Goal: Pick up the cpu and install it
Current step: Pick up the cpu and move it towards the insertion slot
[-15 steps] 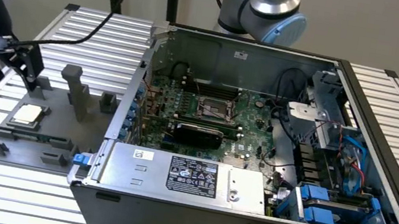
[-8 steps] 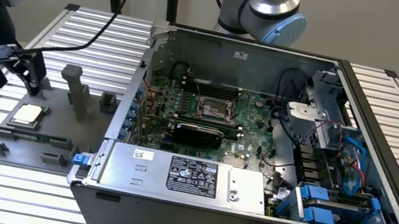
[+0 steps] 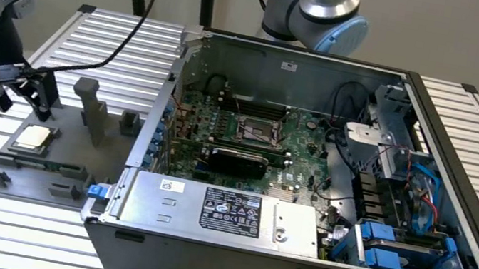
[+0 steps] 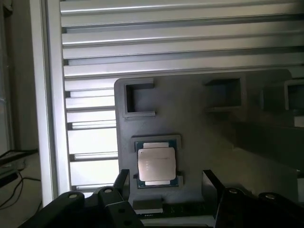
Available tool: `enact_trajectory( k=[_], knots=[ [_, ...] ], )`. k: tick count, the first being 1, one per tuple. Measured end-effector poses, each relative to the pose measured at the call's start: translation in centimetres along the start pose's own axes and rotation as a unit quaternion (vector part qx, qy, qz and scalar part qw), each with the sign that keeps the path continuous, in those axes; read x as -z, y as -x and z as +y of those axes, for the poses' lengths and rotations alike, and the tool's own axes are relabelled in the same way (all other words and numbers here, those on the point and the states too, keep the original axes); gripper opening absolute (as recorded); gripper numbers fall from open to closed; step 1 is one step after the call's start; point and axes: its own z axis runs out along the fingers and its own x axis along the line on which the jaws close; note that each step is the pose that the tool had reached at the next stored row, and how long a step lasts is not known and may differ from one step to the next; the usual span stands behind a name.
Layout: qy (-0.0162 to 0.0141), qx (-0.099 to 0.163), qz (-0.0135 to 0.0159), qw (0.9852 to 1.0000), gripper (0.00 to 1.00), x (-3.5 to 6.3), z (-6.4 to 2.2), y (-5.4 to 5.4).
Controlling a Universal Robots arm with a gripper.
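Claw (image 3: 25,99) hovering over cpu (image 4: 156,164), fingers apart, cpu seated in grey fixture (image 3: 73,151)

Ext. high oblique; wrist close over cpu (image 4: 157,164)

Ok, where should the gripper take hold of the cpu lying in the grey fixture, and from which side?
Probably by two opposite rim edges, from straight above. The cpu lies flat in a shallow seat of the grey fixture, so only its thin sides are pinchable. The open gripper hangs above it, one finger to each side.
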Motion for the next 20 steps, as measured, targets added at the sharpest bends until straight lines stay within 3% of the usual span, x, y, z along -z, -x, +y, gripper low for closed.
enact_trajectory(
  k=[20],
  knots=[
    [-0.0002, -0.002, -0.0001, 1.0, 0.71, -3.64, -0.25, -0.1]
  ],
)
